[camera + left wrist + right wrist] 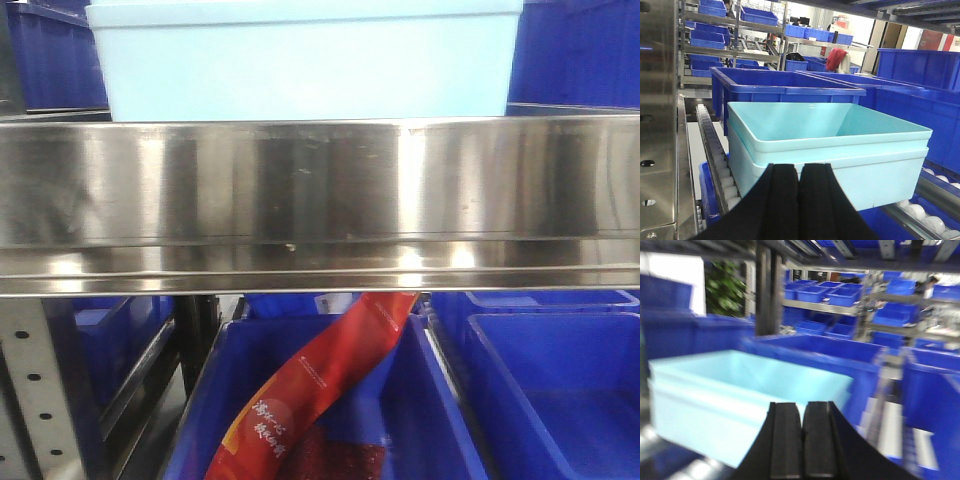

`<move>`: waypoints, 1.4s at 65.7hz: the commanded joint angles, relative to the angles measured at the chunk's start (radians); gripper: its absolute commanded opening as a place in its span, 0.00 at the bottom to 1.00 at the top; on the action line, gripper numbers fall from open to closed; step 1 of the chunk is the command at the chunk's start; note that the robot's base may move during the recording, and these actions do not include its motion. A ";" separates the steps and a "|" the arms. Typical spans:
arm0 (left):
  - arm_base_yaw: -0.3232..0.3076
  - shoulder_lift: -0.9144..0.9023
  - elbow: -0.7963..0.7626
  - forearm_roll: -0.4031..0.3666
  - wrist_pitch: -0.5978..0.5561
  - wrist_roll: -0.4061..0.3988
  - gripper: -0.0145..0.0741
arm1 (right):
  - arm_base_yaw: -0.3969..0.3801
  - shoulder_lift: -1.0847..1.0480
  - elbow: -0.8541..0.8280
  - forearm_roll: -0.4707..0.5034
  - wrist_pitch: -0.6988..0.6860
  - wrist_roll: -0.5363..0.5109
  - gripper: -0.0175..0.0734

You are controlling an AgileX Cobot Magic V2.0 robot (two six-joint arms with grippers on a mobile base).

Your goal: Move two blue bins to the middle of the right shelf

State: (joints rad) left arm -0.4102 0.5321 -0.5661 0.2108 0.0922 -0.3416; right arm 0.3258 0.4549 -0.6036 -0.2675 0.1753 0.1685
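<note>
Two nested pale-blue bins just ahead of left claw, right claw, both clenched empty

You are looking at a steel shelf carrying two nested light blue bins, which are sitting on its roller track; a dark blue bin is standing just behind them.

left gripper closed before two nested light-blue bins on rollers.
</note>
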 commanded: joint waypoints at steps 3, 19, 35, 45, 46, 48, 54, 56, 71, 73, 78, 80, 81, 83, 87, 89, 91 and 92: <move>-0.006 -0.005 0.000 0.006 -0.019 0.002 0.04 | -0.097 -0.074 0.088 0.102 0.005 -0.077 0.01; -0.006 -0.005 0.000 0.006 -0.019 0.002 0.04 | -0.305 -0.203 0.312 0.245 -0.001 -0.079 0.01; -0.006 -0.005 0.000 0.006 -0.019 0.002 0.04 | -0.362 -0.368 0.470 0.245 -0.015 -0.136 0.01; -0.006 -0.005 0.000 0.006 -0.019 0.002 0.04 | -0.393 -0.455 0.538 0.245 -0.023 -0.136 0.01; -0.006 -0.005 0.000 0.006 -0.019 0.002 0.04 | -0.396 -0.455 0.546 0.245 -0.028 -0.136 0.01; -0.006 -0.005 0.000 0.006 -0.019 0.002 0.04 | -0.398 -0.455 0.567 0.245 -0.050 -0.136 0.01; -0.006 -0.007 0.000 0.006 -0.024 0.002 0.04 | -0.398 -0.455 0.604 0.245 -0.118 -0.136 0.01; -0.006 -0.007 0.000 0.006 -0.027 0.002 0.04 | -0.398 -0.455 0.604 0.245 -0.160 -0.134 0.01; -0.006 -0.007 0.000 0.006 -0.027 0.002 0.04 | -0.398 -0.455 0.604 0.245 -0.154 -0.134 0.01; -0.006 -0.007 0.000 0.006 -0.027 0.002 0.04 | -0.398 -0.455 0.604 0.245 -0.154 -0.134 0.01; -0.006 -0.007 0.000 0.006 -0.027 0.002 0.04 | -0.398 -0.455 0.604 0.245 -0.154 -0.134 0.01; -0.006 -0.007 0.000 0.006 -0.027 0.002 0.04 | -0.398 -0.455 0.604 0.245 -0.154 -0.134 0.01; -0.006 -0.007 0.000 0.006 -0.027 0.002 0.04 | -0.398 -0.455 0.604 0.245 -0.154 -0.134 0.01; -0.006 -0.007 0.000 0.006 -0.027 0.002 0.04 | -0.398 -0.455 0.604 0.245 -0.158 -0.134 0.01; -0.006 -0.007 0.000 0.006 -0.027 0.002 0.04 | -0.398 -0.455 0.604 0.245 -0.158 -0.134 0.01; -0.006 -0.007 0.000 0.006 -0.027 0.002 0.04 | -0.398 -0.455 0.604 0.245 -0.158 -0.134 0.01; -0.006 -0.007 0.000 0.006 -0.027 0.002 0.04 | -0.398 -0.455 0.604 0.245 -0.158 -0.134 0.01; -0.006 -0.007 0.000 0.006 -0.027 0.002 0.04 | -0.398 -0.455 0.604 0.245 -0.158 -0.134 0.01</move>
State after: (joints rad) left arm -0.4102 0.5321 -0.5661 0.2108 0.0904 -0.3416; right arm -0.0674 0.0060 0.0000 -0.0253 0.0436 0.0401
